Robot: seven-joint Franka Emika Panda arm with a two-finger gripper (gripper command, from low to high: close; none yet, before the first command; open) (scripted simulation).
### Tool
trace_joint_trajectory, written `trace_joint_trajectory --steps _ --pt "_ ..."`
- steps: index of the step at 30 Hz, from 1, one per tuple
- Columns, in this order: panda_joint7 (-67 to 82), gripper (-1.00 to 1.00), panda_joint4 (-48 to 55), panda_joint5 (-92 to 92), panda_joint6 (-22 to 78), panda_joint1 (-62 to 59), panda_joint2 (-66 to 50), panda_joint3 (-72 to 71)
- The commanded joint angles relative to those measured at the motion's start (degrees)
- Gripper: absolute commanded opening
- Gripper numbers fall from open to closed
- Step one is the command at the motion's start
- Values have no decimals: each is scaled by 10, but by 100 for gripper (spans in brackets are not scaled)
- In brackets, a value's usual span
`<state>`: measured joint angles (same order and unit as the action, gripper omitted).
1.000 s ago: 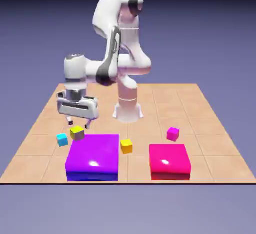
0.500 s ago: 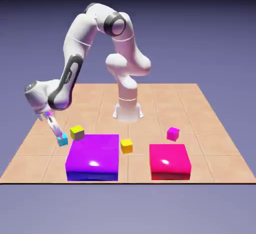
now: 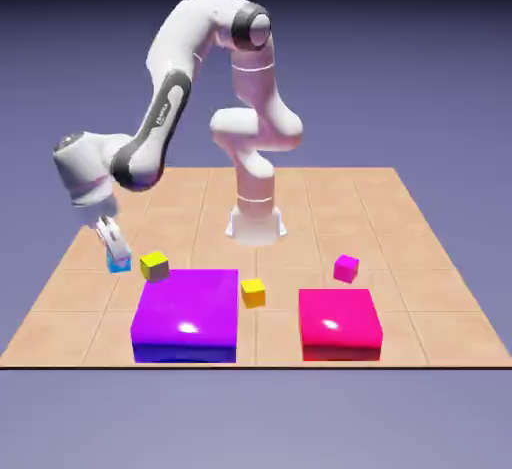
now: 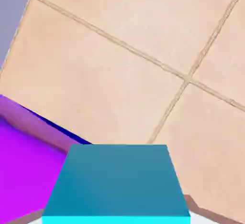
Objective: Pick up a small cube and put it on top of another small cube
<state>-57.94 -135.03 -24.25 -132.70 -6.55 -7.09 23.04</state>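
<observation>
My gripper [image 3: 117,255] is shut on a small cyan cube [image 3: 118,263], held just above the table near the exterior view's left edge. In the hand view the cyan cube [image 4: 117,182] fills the bottom middle and hides both fingertips. A small yellow cube [image 3: 154,266] rests on the table just to the right of the held cube, apart from it. An orange-yellow cube [image 3: 253,292] sits between the two big blocks. A small magenta cube [image 3: 346,268] lies further right.
A large purple block [image 3: 187,314] stands in front of the yellow cube, and its corner shows in the hand view's lower left [image 4: 21,165]. A large pink-red block [image 3: 340,323] stands at the front right. The robot's base [image 3: 255,219] rises at the table's back middle.
The arm swung left from above the yellow cube and dropped onto the cyan cube. Since half a second ago the cyan cube has risen slightly and shifted left in the gripper.
</observation>
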Motion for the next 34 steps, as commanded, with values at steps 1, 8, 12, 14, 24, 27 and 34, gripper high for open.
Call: trace_joint_trajectory --steps 1,8,12,14,24,27,34 --pt "-26 -100 -13 -9 -6 18 15 -19" --pt "-201 -100 -104 -86 -51 146 118 -156" --pt "-285 -100 -175 -132 -83 211 158 -238" --pt "-327 -100 -211 -155 -99 242 177 -280" --pt "-401 -100 -320 -265 -181 336 176 -407" --pt "-350 -100 -305 -326 -227 350 114 -413" --pt "-305 100 -292 -380 -268 363 59 -419"
